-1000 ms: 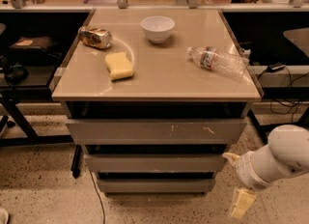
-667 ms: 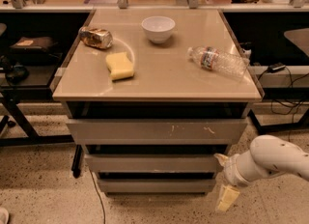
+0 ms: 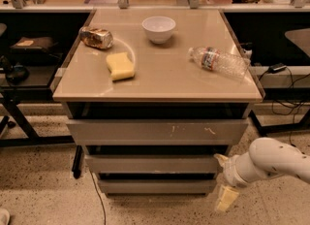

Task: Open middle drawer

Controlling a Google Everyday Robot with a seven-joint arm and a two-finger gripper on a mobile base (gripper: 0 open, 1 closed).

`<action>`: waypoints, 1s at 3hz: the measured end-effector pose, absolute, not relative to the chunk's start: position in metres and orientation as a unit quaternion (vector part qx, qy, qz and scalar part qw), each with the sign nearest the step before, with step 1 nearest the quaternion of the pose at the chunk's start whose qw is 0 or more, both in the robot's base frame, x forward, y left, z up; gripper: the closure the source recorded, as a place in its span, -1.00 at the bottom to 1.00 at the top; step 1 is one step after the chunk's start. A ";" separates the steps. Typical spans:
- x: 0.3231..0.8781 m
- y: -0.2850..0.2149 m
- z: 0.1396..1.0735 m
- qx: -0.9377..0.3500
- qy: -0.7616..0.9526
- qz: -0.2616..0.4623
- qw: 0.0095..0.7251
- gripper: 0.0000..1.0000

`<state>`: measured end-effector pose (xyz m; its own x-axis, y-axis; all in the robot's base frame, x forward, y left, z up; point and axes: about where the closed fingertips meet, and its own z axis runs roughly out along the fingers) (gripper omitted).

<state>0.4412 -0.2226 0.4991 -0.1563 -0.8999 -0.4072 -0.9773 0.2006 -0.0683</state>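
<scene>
The middle drawer [image 3: 152,164] is the plain grey front of medium width, between the wider top front with white scratch marks [image 3: 157,132] and the narrow bottom front [image 3: 156,186]. It sits closed or nearly so. My gripper [image 3: 224,178] is at the lower right on a white arm [image 3: 271,160], just beside the right end of the middle drawer front. One cream finger [image 3: 222,159] points up near the drawer's right edge; the other [image 3: 226,198] hangs down by the bottom drawer.
On the cabinet top [image 3: 160,81] lie a white bowl [image 3: 158,28], a crushed can [image 3: 96,38], a yellow sponge [image 3: 119,66] and a plastic bottle [image 3: 219,62]. Dark desks and cables stand on both sides. The floor is speckled.
My arm has moved left and toward the cabinet, bringing the gripper from the right side up to the right end of the middle drawer. The drawers have not moved.
</scene>
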 end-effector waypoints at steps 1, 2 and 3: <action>0.467 -0.216 0.486 -0.626 0.743 0.096 0.219 -1.00; 0.498 -0.204 0.478 -0.630 0.726 0.073 0.264 -1.00; 0.521 -0.193 0.469 -0.635 0.710 0.060 0.300 -1.00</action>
<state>0.5213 -0.1934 0.4686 -0.0140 -0.8645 -0.5024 -0.9366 0.1873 -0.2963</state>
